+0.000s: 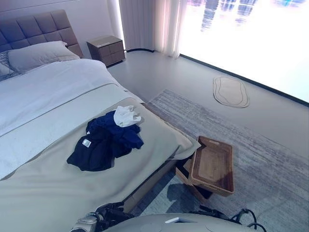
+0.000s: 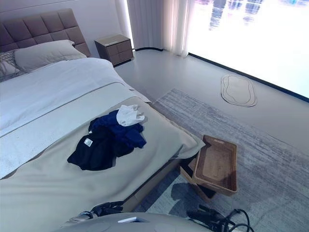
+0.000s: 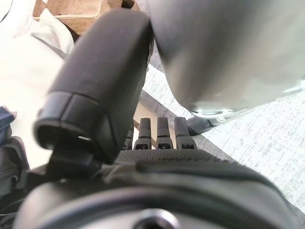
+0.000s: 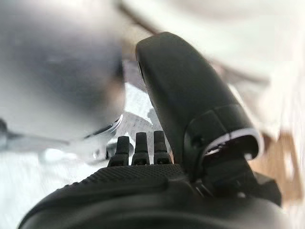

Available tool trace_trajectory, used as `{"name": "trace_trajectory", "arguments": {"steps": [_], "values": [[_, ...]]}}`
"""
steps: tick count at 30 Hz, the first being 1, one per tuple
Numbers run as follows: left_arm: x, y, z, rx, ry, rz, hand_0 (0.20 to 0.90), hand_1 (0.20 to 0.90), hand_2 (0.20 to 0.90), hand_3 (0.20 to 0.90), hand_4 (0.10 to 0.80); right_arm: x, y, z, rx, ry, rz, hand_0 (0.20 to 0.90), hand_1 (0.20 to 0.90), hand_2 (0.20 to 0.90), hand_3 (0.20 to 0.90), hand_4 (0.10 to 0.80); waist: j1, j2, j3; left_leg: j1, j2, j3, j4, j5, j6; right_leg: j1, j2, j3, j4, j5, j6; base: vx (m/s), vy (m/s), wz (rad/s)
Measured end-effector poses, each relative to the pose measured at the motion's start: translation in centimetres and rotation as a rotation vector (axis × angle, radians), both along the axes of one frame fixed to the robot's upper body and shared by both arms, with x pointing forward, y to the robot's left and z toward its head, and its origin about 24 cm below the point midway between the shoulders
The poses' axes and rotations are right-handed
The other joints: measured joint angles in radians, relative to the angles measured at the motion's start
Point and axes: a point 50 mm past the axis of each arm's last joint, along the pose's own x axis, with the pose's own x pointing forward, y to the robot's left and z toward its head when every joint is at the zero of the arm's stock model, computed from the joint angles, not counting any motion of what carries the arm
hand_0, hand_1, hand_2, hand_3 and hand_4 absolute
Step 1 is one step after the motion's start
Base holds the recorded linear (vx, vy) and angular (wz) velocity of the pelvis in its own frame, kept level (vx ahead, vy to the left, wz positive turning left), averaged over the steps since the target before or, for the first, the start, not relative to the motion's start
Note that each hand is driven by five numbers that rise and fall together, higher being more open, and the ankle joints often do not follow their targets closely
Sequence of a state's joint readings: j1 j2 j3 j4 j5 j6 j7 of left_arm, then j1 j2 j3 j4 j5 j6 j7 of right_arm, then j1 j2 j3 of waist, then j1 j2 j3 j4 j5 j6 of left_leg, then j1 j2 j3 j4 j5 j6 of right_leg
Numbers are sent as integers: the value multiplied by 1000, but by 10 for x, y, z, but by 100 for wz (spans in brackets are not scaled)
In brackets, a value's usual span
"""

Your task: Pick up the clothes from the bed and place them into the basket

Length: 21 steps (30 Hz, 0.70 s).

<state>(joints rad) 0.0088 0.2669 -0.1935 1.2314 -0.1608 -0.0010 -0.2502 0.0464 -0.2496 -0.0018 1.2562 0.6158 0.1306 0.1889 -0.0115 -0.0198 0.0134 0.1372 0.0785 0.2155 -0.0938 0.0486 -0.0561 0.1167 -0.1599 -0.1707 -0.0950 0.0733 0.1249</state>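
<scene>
clothes [image 1: 107, 140]: one loose heap on the bed [image 1: 43, 193], near the foot-end corner, about centre of the head view. Dark navy/black garment at the heap's 8 o'clock, blue piece in the middle, small white piece [image 1: 125, 116] on top at 1 o'clock.
basket [image 1: 212, 165]: woven, brown, on the rug [image 1: 270, 169] at 4 o'clock from the heap, just off the bed's corner. It sits tilted on something darker under it. Looks empty.
left hand [image 3: 162, 138]: fingers straight, thumb out, holding nothing. Low by the bed edge, well short of the heap.
right hand [image 4: 138, 150]: fingers straight too, nothing in it. Hanging low over the rug.
handling: my read is soft, light, limp fabric. No stiffness, so it will drape and trail when lifted. Not fragile. Pieces lie loose on each other and may separate.
grasp point: best guess is to pinch into the bunched blue folds mid-heap, where layers overlap. The flat dark edge gives less to grip. The white piece may need its own pick.
labels: small white tag [image 1: 87, 143] on the dark garment, at the heap's 9 o'clock. Print too small to read. No other writing visible.
status: nothing picked yet.
</scene>
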Motion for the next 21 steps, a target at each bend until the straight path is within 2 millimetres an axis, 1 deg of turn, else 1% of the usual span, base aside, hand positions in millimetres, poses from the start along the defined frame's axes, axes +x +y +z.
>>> {"name": "trace_trajectory", "arguments": {"steps": [1, 2, 3, 4, 5, 7, 8, 9, 10, 11, 12, 13, 14, 15, 16, 17, 18, 19, 20, 21], "values": [[-1, 0, 0, -1, 1, 7, 900, 900, 900, 900, 800, 0, 0, 0, 19, -5, -50, 900, 900, 900, 900, 800, -2, 1, 0, 0, 1, -2, 0, 0, 0, 2, 0, -1, -1, 0, 0, 41, -32, 5], [-2, 0, 0, -1, 0, 15, 900, 900, 900, 900, 800, 1, 1, 1, 63, -24, -148, 900, 900, 900, 900, 800, -5, 2, 7, 7, 2, -6, 0, 2, 0, 11, 1, -2, -2, 0, 0, 18, -11, 7], [-2, 0, 0, -3, -1, 23, 900, 900, 900, 900, 800, 4, 2, 1, 96, -43, -206, 900, 900, 900, 900, 800, -5, 8, 13, 8, 3, -7, 0, 2, 0, 14, 3, -3, -2, -2, 3, -28, 20, 8], [-3, 0, -1, -3, -3, 27, 900, 900, 900, 900, 800, 9, 4, 3, 125, -76, -242, 900, 900, 900, 900, 800, -5, 11, 15, 4, 6, -9, 0, 2, 0, 14, 4, -7, -2, -4, 3, -54, 48, 8], [-2, -2, -1, -8, -9, 43, 900, 900, 900, 900, 800, 21, 7, 6, 145, -137, -237, 900, 900, 900, 900, 800, -4, 20, 21, -7, 8, -14, 2, 8, 4, 13, 6, -13, 3, -8, 5, -81, 97, 20], [2, -10, -1, -25, -27, 41, 900, 900, 900, 900, 800, 54, 11, 18, 171, -297, -161, 900, 900, 900, 900, 800, -6, 32, 44, -39, 8, -49, 7, 26, 3, 4, 7, -43, 0, -9, 4, -57, 121, 40], [4, -12, -1, -32, -36, 40, 900, 900, 900, 900, 800, 62, 12, 22, 170, -330, -145, 900, 900, 900, 900, 800, -3, 32, 49, -48, 8, -59, 14, 28, 2, 3, 7, -53, 0, -9, 4, -28, 95, 52], [9, -19, -1, -51, -62, 36, 900, 900, 900, 900, 800, 81, 11, 30, 127, -403, -63, 900, 900, 900, 900, 800, 11, 45, 61, -82, 8, -84, 33, 30, 4, -2, 7, -72, 2, -9, 4, -13, 97, 60], [16, -23, 1, -65, -95, 28, 900, 900, 900, 900, 800, 96, 7, 38, 77, -460, 10, 900, 900, 900, 900, 800, 29, 59, 74, -104, 8, -102, 41, 37, 10, -5, 8, -94, 2, -10, 4, -1, 125, 72], [24, -28, 2, -78, -122, 17, 900, 900, 900, 900, 800, 110, 2, 46, 3, -497, 91, 900, 900, 900, 900, 800, 47, 65, 92, -122, 7, -116, 49, 40, 8, -5, 8, -112, 1, -11, 1, 3, 135, 76], [34, -33, 5, -94, -157, 8, 900, 900, 900, 900, 800, 129, -7, 60, -150, -520, 248, 900, 900, 900, 900, 800, 73, 76, 110, -161, 6, -138, 73, 39, 3, -9, 7, -144, 2, -12, 1, 28, 142, 75], [46, -36, 8, -104, -182, -12, 900, 900, 900, 900, 800, 147, -18, 74, -307, -527, 408, 900, 900, 900, 900, 800, 92, 82, 116, -192, 6, -145, 86, 36, 0, -23, 6, -168, -2, -12, 0, 81, 150, 83], [49, -36, 9, -101, -187, -20, 900, 900, 900, 900, 800, 169, -30, 93, -471, -542, 508, 900, 900, 900, 900, 800, 114, 79, 121, -216, 3, -145, 92, 36, 0, -32, -7, -198, -2, -12, 0, 110, 147, 70], [54, -36, 11, -99, -199, -23, 900, 900, 900, 900, 800, 181, -38, 105, -560, -550, 544, 900, 900, 900, 900, 800, 120, 72, 126, -224, -1, -144, 91, 36, 1, -37, -12, -204, -2, -12, 0, 208, 213, 63], [56, -35, 12, -96, -208, -21, 900, 900, 900, 900, 800, 201, -49, 128, -698, -588, 572, 900, 900, 900, 900, 800, 131, 62, 133, -232, -11, -143, 88, 40, 6, -38, -17, -214, 3, -12, 0, 227, 207, 45], [55, -33, 12, -91, -208, -17, 900, 900, 900, 900, 800, 217, -57, 150, -816, -625, 582, 900, 900, 900, 900, 800, 145, 53, 139, -234, -16, -142, 87, 51, 16, -30, -19, -224, 3, -12, 1, 249, 225, 34], [57, -32, 13, -85, -214, -17, 900, 900, 900, 900, 800, 227, -60, 164, -885, -640, 594, 900, 900, 900, 900, 800, 152, 43, 148, -234, -23, -143, 92, 53, 20, -21, -25, -227, 3, -15, 5, 338, 279, 22], [59, -27, 14, -72, -223, -19, 900, 900, 900, 900, 800, 243, -63, 186, -972, -674, 603, 900, 900, 900, 900, 800, 157, 25, 161, -228, -36, -148, 100, 59, 27, -9, -34, -223, 3, -16, 6, 331, 271, 21], [62, -20, 17, -53, -236, -13, 900, 900, 900, 900, 800, 255, -63, 204, -1039, -705, 614, 900, 900, 900, 900, 800, 166, 0, 178, -232, -54, -154, 114, 49, 35, 1, -50, -223, 8, -28, 21, 423, 251, 22], [65, -14, 19, -37, -246, -17, 900, 900, 900, 900, 800, 267, -64, 222, -1118, -710, 646, 900, 900, 900, 900, 800, 176, -18, 195, -238, -66, -159, 135, 39, 48, -2, -63, -223, 28, -30, 23, 220, 81, 22]]}}
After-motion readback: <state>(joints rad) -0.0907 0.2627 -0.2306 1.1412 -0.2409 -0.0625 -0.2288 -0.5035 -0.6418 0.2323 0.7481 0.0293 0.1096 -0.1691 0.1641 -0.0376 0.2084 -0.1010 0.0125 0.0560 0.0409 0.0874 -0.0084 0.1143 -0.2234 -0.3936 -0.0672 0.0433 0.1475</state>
